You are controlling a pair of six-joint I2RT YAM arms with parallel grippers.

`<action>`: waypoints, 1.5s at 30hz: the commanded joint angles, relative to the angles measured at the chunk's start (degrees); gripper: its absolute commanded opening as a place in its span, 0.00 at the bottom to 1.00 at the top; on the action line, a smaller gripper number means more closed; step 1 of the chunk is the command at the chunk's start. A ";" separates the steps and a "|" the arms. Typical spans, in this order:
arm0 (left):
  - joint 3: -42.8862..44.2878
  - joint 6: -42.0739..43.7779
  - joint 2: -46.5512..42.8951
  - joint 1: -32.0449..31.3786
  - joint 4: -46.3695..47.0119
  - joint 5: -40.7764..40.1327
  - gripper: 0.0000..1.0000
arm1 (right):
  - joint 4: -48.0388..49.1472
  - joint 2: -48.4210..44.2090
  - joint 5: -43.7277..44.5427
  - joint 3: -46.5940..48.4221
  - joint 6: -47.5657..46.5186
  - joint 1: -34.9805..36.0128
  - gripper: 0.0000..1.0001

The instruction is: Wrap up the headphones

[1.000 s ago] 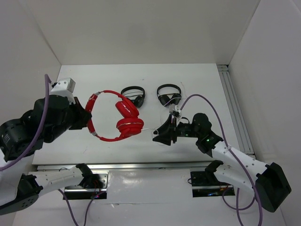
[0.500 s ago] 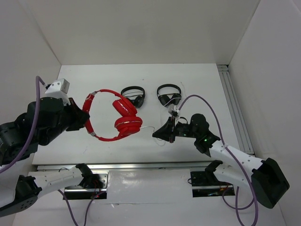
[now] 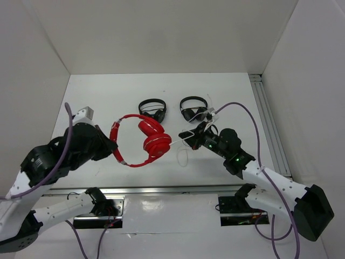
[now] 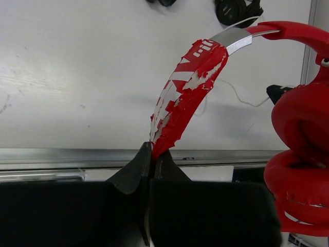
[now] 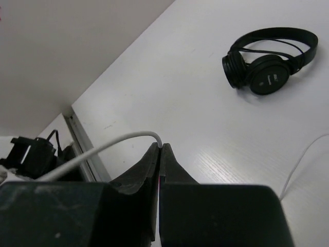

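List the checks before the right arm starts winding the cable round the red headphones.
1. Left gripper shut on the headband: ok.
2. Right gripper shut on the white cable: ok.
3. Cable free of snags: cannot tell; a loose loop hangs or lies near the right gripper.
4. Winding path clear of other things: cannot tell; one pair of black headphones sits close behind the red cups.
5. Free end of the cable located: cannot tell.
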 commanded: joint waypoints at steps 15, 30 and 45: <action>-18.06 -18.17 -1.25 -0.09 30.21 19.88 0.00 | 1.76 16.94 16.77 6.92 1.44 8.05 0.00; -27.67 -27.32 -10.59 -0.09 36.90 8.98 0.00 | 18.64 26.78 17.31 3.66 4.33 16.93 0.16; -31.18 -33.29 -11.72 -0.09 40.59 3.55 0.00 | 29.21 37.77 21.13 3.40 5.23 22.63 0.00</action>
